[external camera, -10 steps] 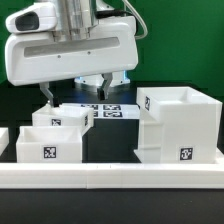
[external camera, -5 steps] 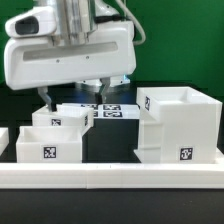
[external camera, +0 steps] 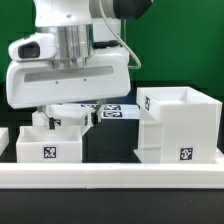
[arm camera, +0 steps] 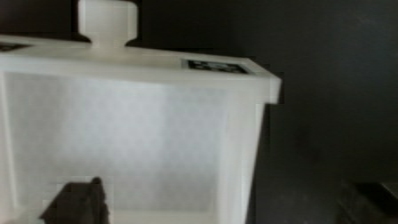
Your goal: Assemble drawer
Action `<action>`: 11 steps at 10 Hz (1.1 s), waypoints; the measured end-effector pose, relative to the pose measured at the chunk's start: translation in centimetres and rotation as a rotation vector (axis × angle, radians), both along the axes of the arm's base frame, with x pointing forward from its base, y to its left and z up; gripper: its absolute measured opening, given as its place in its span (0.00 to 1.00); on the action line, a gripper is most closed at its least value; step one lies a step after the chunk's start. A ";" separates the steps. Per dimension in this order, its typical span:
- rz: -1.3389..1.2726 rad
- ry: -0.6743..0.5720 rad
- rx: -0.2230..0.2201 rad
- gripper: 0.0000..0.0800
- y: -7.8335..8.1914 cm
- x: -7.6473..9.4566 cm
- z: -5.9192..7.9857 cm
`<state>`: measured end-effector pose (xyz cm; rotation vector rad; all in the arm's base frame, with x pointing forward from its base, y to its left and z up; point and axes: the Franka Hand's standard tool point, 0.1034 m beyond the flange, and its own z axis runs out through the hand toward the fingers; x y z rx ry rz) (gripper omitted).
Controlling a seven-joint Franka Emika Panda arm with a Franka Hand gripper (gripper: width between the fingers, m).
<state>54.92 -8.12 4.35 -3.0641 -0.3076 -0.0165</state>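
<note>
The gripper hovers low, its fingers apart. Directly beneath sits a small drawer tray on the desk — one finger seems inside it and one outside, probably to pinch a wall. The large casing stands well off to the gripper's side.

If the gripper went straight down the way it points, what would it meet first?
Probably the small tray under the gripper; its open fingers seem to straddle a tray wall, but depth is unclear.
</note>
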 end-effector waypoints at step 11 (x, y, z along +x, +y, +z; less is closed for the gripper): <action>-0.005 0.012 -0.014 0.65 -0.2 -1.0 -3.7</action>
